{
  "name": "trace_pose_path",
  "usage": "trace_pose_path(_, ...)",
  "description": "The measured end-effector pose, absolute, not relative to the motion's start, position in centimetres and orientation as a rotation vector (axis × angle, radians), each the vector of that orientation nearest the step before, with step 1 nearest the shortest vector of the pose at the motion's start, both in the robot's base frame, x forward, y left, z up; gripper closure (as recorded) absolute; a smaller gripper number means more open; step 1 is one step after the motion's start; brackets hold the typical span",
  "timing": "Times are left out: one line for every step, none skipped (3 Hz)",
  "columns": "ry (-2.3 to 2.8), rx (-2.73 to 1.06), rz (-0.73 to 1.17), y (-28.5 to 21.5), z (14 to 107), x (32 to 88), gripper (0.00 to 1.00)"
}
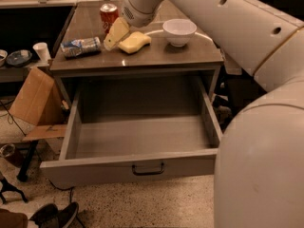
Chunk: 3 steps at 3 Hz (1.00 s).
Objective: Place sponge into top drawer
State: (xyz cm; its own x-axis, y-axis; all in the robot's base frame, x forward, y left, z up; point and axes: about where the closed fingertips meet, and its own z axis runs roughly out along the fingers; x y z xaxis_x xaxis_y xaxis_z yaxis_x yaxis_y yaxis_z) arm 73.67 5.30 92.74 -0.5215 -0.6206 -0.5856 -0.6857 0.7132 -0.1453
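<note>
Gripper (114, 38) sits just left of the sponge (135, 42) on the table (156, 57), touching it. Can't tell if it's grasping. Top drawer (142, 137) below the sponge is pulled open.

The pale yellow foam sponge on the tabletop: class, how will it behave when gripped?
The pale yellow foam sponge looks soft, so probably squashes and weighs little. Lying flat, it should not roll. The gripper is close beside it.

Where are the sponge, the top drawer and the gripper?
sponge (134, 42): camera view, middle of its top.
top drawer (95, 169): camera view, front panel beside the handle.
gripper (113, 38): camera view, its lower end, close beside the sponge.
</note>
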Motion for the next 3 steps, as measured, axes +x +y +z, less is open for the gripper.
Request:
trace_pose_path(2.265,-0.943,0.135,4.5,92.1,75.8,0.00)
trace_pose_path(2.222,-0.921,0.145,4.2,91.5,78.5,0.00)
trace_pose_path(2.190,-0.908,0.156,4.0,90.6,80.8,0.00)
